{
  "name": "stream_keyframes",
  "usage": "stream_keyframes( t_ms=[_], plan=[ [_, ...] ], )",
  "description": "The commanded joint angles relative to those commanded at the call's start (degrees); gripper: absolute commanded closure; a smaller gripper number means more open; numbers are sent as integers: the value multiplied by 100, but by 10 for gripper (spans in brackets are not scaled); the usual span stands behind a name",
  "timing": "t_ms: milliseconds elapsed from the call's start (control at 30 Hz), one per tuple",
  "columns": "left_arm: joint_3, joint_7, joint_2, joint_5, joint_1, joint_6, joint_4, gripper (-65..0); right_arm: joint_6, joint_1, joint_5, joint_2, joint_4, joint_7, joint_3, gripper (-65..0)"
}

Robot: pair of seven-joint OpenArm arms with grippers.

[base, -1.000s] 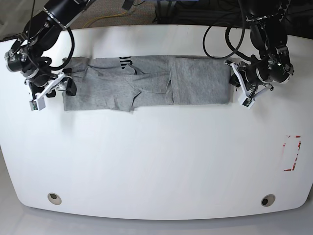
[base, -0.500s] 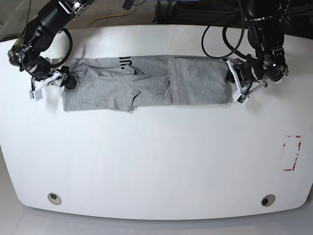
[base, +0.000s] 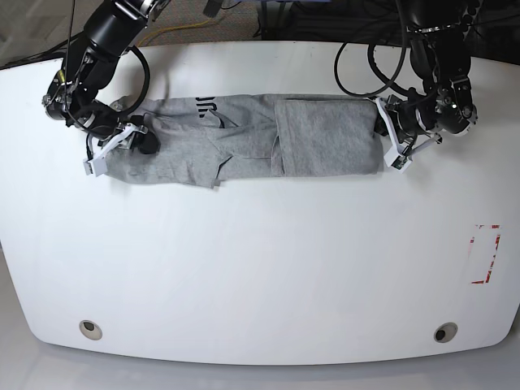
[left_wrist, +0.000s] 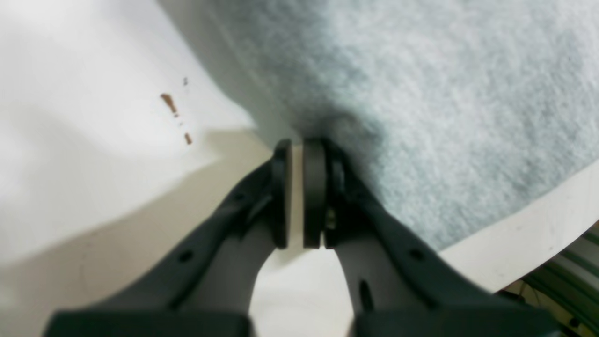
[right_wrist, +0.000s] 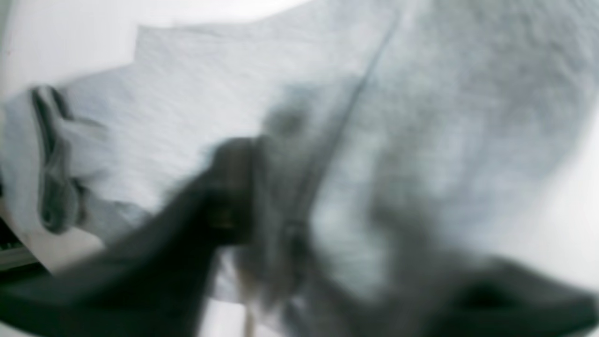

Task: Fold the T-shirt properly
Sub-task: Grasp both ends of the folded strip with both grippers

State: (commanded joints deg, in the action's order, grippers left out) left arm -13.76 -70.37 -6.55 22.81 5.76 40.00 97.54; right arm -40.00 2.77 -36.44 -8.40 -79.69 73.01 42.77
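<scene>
The T-shirt [base: 244, 138] lies as a long grey band across the far half of the white worktop [base: 260, 268], partly folded, with a few black letters showing on its upper edge and a squarer folded panel toward the end nearest the left claw.

The left claw [base: 387, 138] sits at that end of the T-shirt. In the left wrist view its two black pads [left_wrist: 313, 192] stand almost together, only a thin sliver of light between them, and their tips press against the T-shirt's [left_wrist: 421, 107] edge where the cloth puckers darkly. Whether any fabric is actually caught between them cannot be told from here; the gap looks bare.

The right claw [base: 134, 140] is over the opposite end of the T-shirt, on top of the cloth just inside its edge. The right wrist view is heavily blurred: dark fingers [right_wrist: 224, 196] lie against grey fabric [right_wrist: 421, 93], which seems bunched around them, but how far the claw is open cannot be made out.
</scene>
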Motion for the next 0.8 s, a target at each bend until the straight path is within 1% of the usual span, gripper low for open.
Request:
stream_keyframes(
  t_ms=[33, 67, 167, 233, 333, 467, 500, 600, 700, 800],
  plan=[
    [123, 0, 0, 0, -53, 0, 0, -29, 0, 0, 9, -53, -62, 0, 0, -25],
    [352, 0, 0, 0, -149, -4, 0, -29, 0, -9, 9, -123, -211, 0, 0, -13],
    [765, 9, 18, 0, -264, -145, -35, -29, 0, -26, 9, -273, -651, 9, 0, -35],
    [1090, 9, 149, 9, -457, -189, -220, -31, 0, -44, 9, -396, -1064, 35, 0, -40],
    [1336, 9, 334, 0, -756, -224, -501, -31, 0, -123, 9, -589, -1547, 35, -18, -40],
    [1635, 18, 563, -44, -1116, -497, -923, -31, 0, -114, 0, -800, -2084, 158, -18, -40],
    [1732, 18, 615, -193, -1248, -532, -1020, -31, 0, -97, -26, -844, -2286, 264, -26, -40],
    [2031, 79, 800, -598, -1407, -505, -1178, -31, 0, -53, -132, -888, -2752, 378, -114, -40],
    [2400, 316, 958, -905, -1451, -505, -1275, -31, 0, -62, -413, -888, -3130, 413, -554, -40],
    [2646, 475, 1073, -1099, -1442, -505, -1310, -31, 0, -44, -703, -826, -3288, 519, -835, -40]
  ],
)
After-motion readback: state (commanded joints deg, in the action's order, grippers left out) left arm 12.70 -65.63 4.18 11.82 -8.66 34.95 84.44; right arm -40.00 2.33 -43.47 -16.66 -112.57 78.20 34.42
